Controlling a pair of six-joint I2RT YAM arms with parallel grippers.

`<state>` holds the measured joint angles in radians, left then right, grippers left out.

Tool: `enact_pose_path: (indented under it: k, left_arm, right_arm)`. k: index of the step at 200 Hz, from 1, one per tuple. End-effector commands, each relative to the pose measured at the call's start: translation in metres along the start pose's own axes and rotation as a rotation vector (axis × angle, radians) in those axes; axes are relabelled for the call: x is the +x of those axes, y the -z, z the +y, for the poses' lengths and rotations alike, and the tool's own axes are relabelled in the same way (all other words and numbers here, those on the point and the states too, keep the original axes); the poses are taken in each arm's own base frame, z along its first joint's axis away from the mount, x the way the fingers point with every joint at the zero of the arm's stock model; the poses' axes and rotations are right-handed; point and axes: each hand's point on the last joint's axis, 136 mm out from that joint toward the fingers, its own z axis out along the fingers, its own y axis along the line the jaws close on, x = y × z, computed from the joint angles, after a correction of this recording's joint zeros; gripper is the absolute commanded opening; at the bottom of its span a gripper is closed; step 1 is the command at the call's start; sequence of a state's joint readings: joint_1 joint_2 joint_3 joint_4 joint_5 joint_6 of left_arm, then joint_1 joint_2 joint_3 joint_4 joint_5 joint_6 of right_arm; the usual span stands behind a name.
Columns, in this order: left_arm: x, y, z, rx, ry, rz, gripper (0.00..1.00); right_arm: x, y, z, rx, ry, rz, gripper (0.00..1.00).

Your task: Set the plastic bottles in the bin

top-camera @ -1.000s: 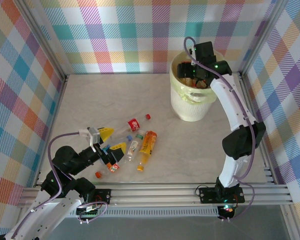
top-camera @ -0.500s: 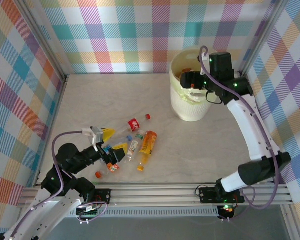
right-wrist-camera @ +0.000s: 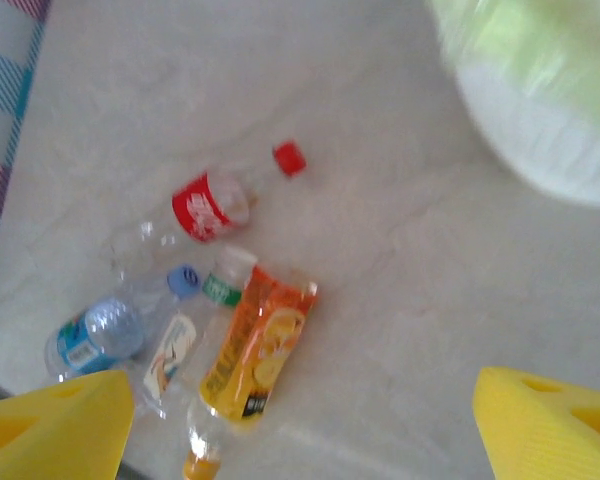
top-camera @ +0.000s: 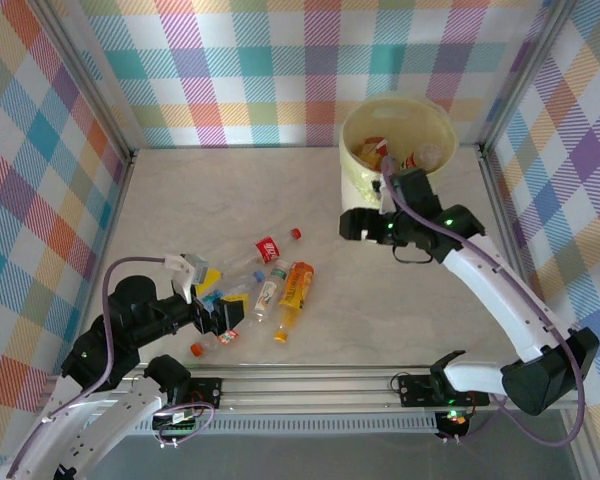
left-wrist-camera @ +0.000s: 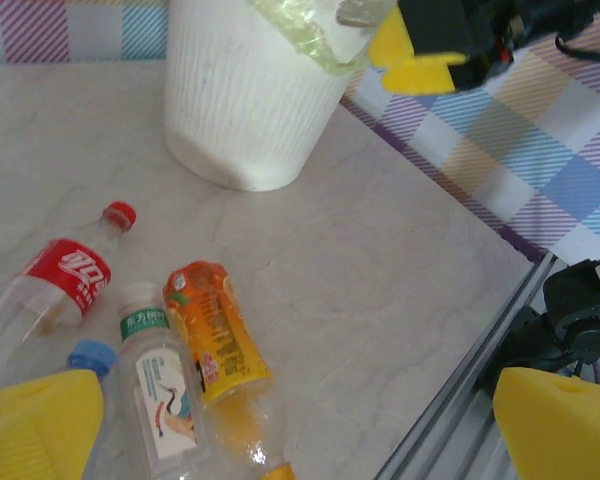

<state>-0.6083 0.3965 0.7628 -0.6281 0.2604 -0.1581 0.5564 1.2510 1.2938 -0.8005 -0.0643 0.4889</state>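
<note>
Four plastic bottles (top-camera: 265, 285) lie flat on the counter just ahead of the left pincer (top-camera: 212, 298): blue-capped bottle (left-wrist-camera: 90, 355) nearest, then green-labelled bottle (left-wrist-camera: 160, 385), orange bottle (left-wrist-camera: 215, 345) and red-labelled bottle (left-wrist-camera: 65, 280). The pale-yellow bin (top-camera: 360, 185) stands upright just behind the right pincer (top-camera: 352, 225), with bottles inside.

The top camera looks down from high above the near edge of the table (top-camera: 230, 190), taking in everything around the large round pale-yellow plastic bin (top-camera: 363, 190). The left wrist camera sits high by the small clear plastic bottles (left-wrist-camera: 212, 335), facing the bin (left-wrist-camera: 240, 100). The right wrist camera, beside the bin (right-wrist-camera: 550, 110), looks down on the same bottles (right-wrist-camera: 255, 355).
</note>
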Motion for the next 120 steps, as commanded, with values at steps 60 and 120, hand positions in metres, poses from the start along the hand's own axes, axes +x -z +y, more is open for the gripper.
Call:
enact_pose_path:
  k: [60, 120]
  left_arm:
    - [0.044, -0.006, 0.03, -0.174, 0.204, 0.222, 1.0]
    - [0.048, -0.008, 0.041, -0.217, 0.298, 0.151, 1.0]
  right_arm:
    - [0.083, -0.085, 0.024, 0.032, -0.146, 0.149, 0.85]
    - [0.122, -0.142, 0.039, 0.024, -0.18, 0.231, 0.77]
